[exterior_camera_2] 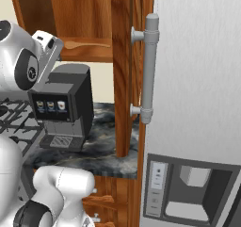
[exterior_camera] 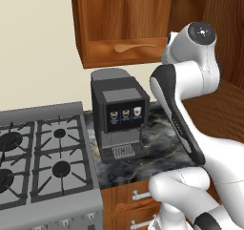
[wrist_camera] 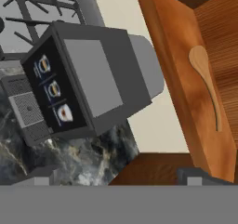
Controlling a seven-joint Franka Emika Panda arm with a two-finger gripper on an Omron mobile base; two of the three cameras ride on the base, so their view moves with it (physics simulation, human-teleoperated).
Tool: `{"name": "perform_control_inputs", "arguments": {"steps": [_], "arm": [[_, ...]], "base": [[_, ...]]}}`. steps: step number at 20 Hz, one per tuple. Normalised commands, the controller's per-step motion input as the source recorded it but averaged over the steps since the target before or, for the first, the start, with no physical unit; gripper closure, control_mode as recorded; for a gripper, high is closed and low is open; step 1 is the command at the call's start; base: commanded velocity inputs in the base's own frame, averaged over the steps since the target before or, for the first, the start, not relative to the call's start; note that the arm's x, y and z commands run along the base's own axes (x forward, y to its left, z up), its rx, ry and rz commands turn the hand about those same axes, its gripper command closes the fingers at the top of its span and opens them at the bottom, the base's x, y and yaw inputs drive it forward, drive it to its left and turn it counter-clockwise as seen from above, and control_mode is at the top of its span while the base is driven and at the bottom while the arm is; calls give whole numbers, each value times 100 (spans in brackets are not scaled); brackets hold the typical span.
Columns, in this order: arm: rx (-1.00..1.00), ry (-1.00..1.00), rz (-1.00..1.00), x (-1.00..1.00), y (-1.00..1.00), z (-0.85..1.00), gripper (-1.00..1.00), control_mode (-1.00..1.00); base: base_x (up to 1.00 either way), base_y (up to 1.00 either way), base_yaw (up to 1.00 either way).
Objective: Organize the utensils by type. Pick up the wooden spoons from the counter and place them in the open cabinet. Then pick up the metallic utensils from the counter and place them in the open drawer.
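One wooden spoon (exterior_camera: 133, 47) (exterior_camera_2: 87, 44) (wrist_camera: 207, 86) lies on the bottom shelf of the open cabinet (exterior_camera: 124, 58) (exterior_camera_2: 89, 55) (wrist_camera: 183, 74), bowl to the left in the base views. My gripper (wrist_camera: 121, 179) hovers open just outside that shelf, above the counter (exterior_camera: 157, 157) (exterior_camera_2: 103, 146) (wrist_camera: 83, 158), and nothing sits between its fingertips (wrist_camera: 46, 176). The spoon is apart from the gripper. No other utensils lie on the visible stretch of counter. The metallic utensils and the open drawer are out of view.
A dark coffee machine (exterior_camera: 119, 114) (exterior_camera_2: 66, 103) (wrist_camera: 88, 83) stands on the counter right under the cabinet. The gas stove (exterior_camera: 43, 162) (wrist_camera: 46, 0) lies to its left. A grey fridge (exterior_camera_2: 197, 103) stands to the right. Closed drawer fronts (exterior_camera: 138, 194) sit below the counter.
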Motion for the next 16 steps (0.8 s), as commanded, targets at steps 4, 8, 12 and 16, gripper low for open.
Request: {"name": "perform_control_inputs", "arguments": {"steps": [4, 8, 12, 16], "arm": [[47, 20, -38, -86, 0, -2, -100, -100], [45, -1, -35, -80, 0, -32, -100, -100], [19, -8, -34, -47, 2, -66, -100, -100], [16, 0, -36, -19, 0, -63, -100, -100]], "base": [[0, 0, 0], [0, 0, 0], [0, 0, 0], [0, 0, 0]]}}
